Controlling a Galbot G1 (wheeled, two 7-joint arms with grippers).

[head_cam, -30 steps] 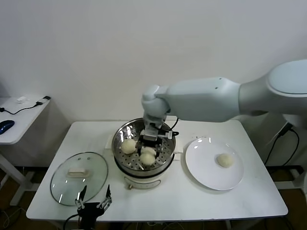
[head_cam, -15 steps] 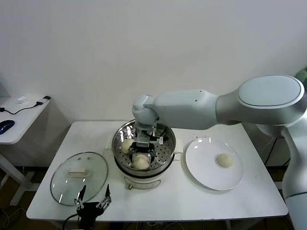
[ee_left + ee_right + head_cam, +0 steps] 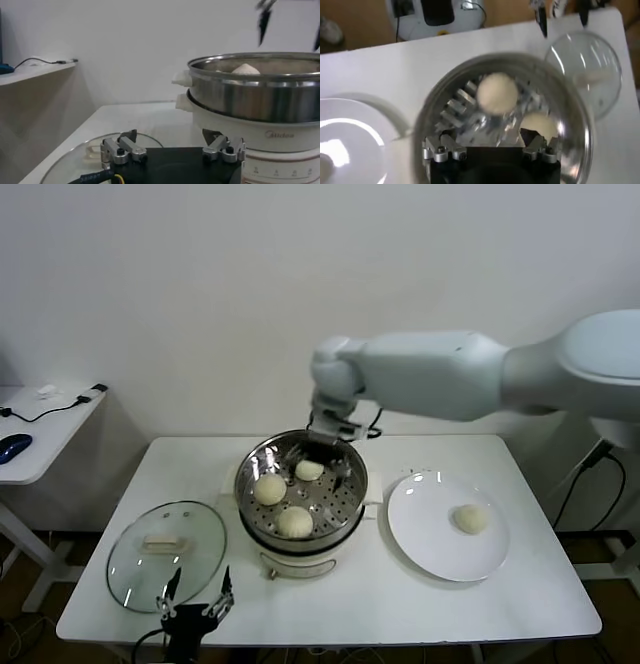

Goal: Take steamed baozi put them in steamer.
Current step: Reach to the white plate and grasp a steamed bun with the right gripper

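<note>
Right gripper (image 3: 322, 446) above steamer's (image 3: 300, 496) far rim, fingers spread, empty. Three baozi (image 3: 295, 522) below it on upright steamer's tray; fourth (image 3: 469, 518) on plate (image 3: 420, 544). Left gripper (image 3: 196, 596) parked, open.

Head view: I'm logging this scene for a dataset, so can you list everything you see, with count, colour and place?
Buns in the steamer: three, cream-white, on the perforated tray; one at the back, one at the left, one at the front.
Bun on the plate: one, cream-white.
Plate: one, white, right of the steamer.
Glass lid: one, clear with a white handle, flat on the table left of the steamer.
Table: one, white.
Side table: one, white, far left, with a cable and a blue object at its edge.
Right gripper: open, above the steamer's back rim, holding nothing.
Left gripper: open, low at the table's front edge by the lid.
</note>
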